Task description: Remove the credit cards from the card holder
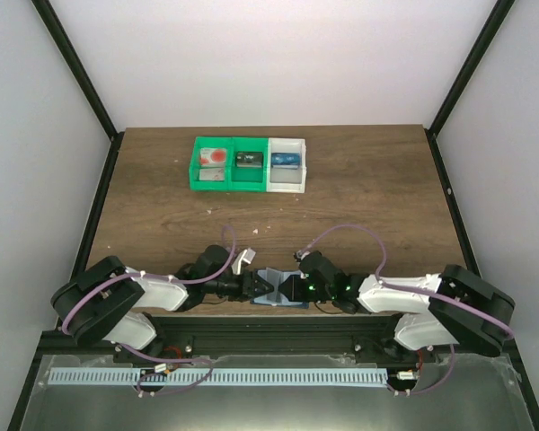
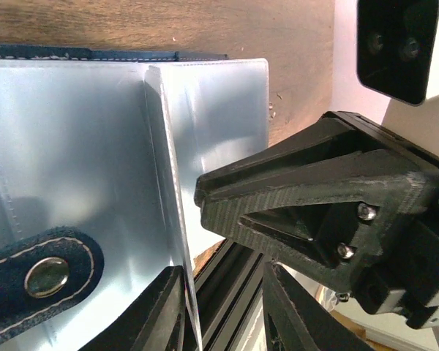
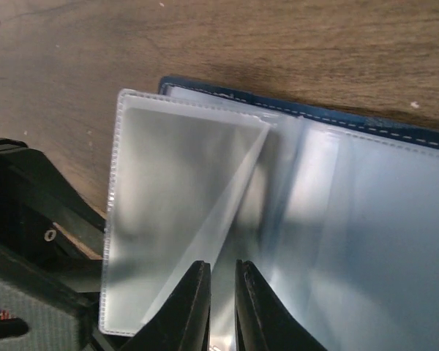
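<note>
- Right gripper (image 3: 223,289): jaws almost together over a clear sleeve (image 3: 183,212); whether they pinch it, I cannot tell.
- Left gripper (image 2: 221,296): jaws apart, astride a sleeve edge (image 2: 177,219).
- Card holder (image 1: 281,289) lies open between them.
- Credit cards (image 1: 214,160) sit in the far green bin (image 1: 229,187).

1. I'm counting two grippers: the left gripper (image 1: 251,285) and the right gripper (image 1: 298,287).
2. I'm seeing one card holder (image 1: 280,293).
3. I'm counting two bins: one green bin (image 1: 198,167) and one white bin (image 1: 302,167).
4. I'm making out what look like two credit cards (image 1: 214,164), but they overlap, so I can't be sure.
5. I'm seeing one black item (image 1: 249,160) and one blue item (image 1: 286,160).
</note>
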You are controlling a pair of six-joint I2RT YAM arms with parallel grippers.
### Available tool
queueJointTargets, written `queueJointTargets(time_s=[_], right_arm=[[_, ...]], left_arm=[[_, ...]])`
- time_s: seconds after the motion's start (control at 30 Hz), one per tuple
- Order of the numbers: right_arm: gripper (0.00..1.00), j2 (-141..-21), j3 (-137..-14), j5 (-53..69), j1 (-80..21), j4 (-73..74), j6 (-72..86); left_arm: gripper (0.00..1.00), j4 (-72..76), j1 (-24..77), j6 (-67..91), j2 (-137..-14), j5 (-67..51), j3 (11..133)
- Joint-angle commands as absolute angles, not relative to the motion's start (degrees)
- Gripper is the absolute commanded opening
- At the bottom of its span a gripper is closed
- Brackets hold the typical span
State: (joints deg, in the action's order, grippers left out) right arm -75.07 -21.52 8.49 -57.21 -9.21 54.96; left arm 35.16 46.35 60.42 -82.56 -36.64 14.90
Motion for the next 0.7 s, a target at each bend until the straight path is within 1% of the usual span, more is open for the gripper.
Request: queueJointTargets(time_s=[0.0, 0.3, 0.67], right_arm=[[0.12, -72.1, -21.0, 7.9, -57.7, -8.6, 55.2], [0.12, -65.8, -19.9, 3.2, -57.6, -2.8, 55.0], [0.12, -52.1, -18.5, -2.8, -57.6, 5.5, 56.0]], left_arm=[[0.32, 36.5, 46.9, 60.0, -82.8, -36.7, 16.4], [0.34, 36.2, 48.2, 60.1, -82.8, -36.8, 17.7], [0.35, 38.2, 52.0, 61.1, -86.7, -36.5, 21.1]])
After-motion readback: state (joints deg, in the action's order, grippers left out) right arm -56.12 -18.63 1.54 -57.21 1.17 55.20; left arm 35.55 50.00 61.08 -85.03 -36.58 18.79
